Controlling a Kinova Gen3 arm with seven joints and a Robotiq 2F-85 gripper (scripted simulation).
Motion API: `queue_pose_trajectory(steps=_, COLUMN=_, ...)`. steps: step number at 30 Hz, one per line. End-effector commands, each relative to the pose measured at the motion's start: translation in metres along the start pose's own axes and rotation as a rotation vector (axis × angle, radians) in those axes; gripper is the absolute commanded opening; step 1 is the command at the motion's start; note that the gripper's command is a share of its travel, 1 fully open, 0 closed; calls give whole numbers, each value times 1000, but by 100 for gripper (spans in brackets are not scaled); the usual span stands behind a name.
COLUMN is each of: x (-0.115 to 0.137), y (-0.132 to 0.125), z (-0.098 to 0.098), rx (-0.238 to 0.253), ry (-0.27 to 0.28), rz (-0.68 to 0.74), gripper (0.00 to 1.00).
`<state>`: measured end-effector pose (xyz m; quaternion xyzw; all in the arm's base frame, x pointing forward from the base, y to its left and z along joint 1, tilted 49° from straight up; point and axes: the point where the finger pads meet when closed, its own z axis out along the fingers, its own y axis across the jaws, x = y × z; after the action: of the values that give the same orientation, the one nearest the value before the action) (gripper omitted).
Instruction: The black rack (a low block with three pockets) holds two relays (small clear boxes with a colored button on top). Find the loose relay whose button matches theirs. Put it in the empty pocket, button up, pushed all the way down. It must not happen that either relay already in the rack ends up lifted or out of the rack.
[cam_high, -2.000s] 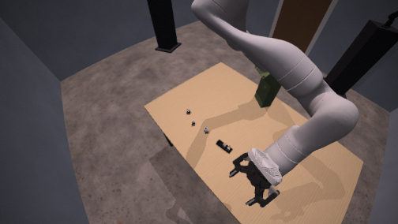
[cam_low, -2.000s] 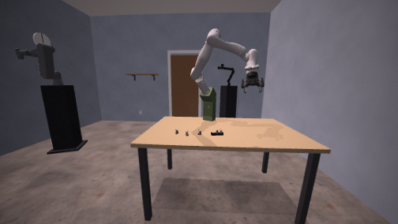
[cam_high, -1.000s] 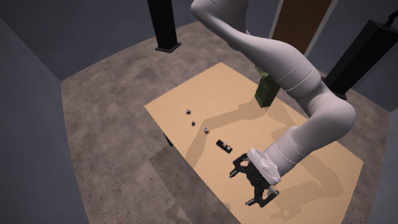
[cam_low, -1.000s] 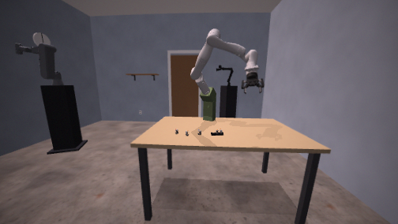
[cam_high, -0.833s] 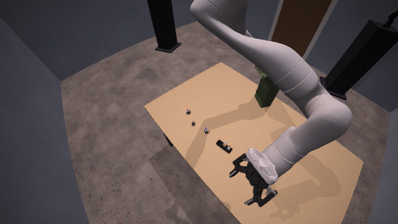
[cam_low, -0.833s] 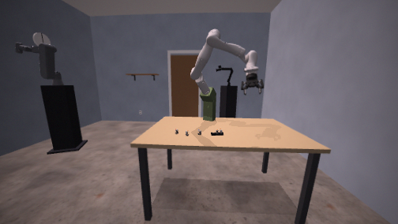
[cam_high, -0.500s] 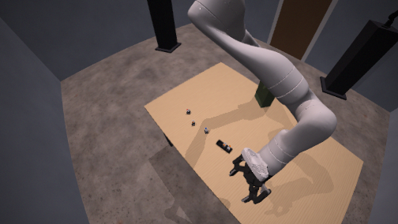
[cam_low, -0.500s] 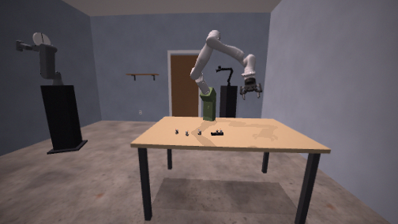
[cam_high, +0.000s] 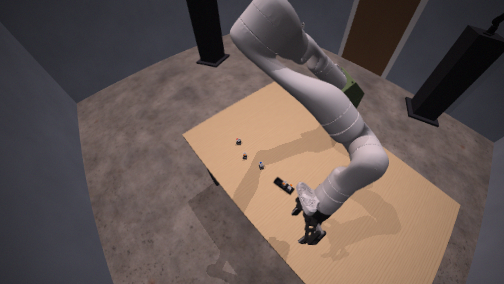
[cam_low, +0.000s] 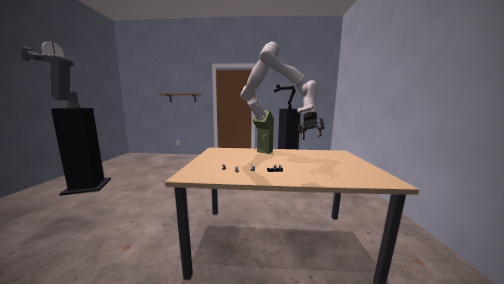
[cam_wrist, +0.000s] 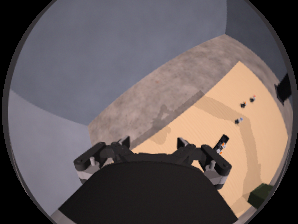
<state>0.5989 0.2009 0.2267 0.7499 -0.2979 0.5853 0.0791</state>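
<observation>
Your black two-finger tool (cam_high: 311, 235) hangs high above the tan wooden bench (cam_high: 400, 235), fingers spread wide, nothing between them. It sits right of the low black rack (cam_high: 283, 185), well apart from it and from everything else on the bench. The rack holds two small clear relays whose buttons look orange-red in the top view; one pocket at its far-left end looks dark and vacant, though it is too small to be sure. Three loose small clear relays lie in a diagonal row left of the rack: the far one (cam_high: 238, 141), the middle one (cam_high: 244, 156) and the near one (cam_high: 261, 165), which sits closest to the rack. The far one's button looks reddish and the near one's bluish, while the middle one's is too dark to call. So the step in hand is the approach and the pick. Swing the tool left across the bench and get the wrist view over the row before you commit, because button colour is barely readable from here. Compare against the rack's buttons and don't guess. Come down straight over the chosen relay, fingers on its side walls, button kept up. Keep the tool spread until you are low around it, and don't nudge the neighbours.
</observation>
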Motion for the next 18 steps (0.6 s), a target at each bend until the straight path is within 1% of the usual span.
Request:
queue_pose_trajectory(steps=1, x=-10, y=28, z=23, rx=-21, ry=-25, rz=69, gripper=100)
queue_pose_trajectory(steps=6, x=-28, y=64, z=42, rx=-61, ry=-77, rz=191, gripper=100)
queue_pose_trajectory(steps=8, x=-28, y=64, z=42, rx=-61, ry=-77, rz=191, gripper=100)
queue_pose_trajectory(steps=13, x=-47, y=102, z=57, rx=-114, ry=-127, rz=314, gripper=100)
queue_pose_trajectory(steps=18, x=-64, y=141, z=66, rx=-177, ry=-169, rz=430, gripper=100)
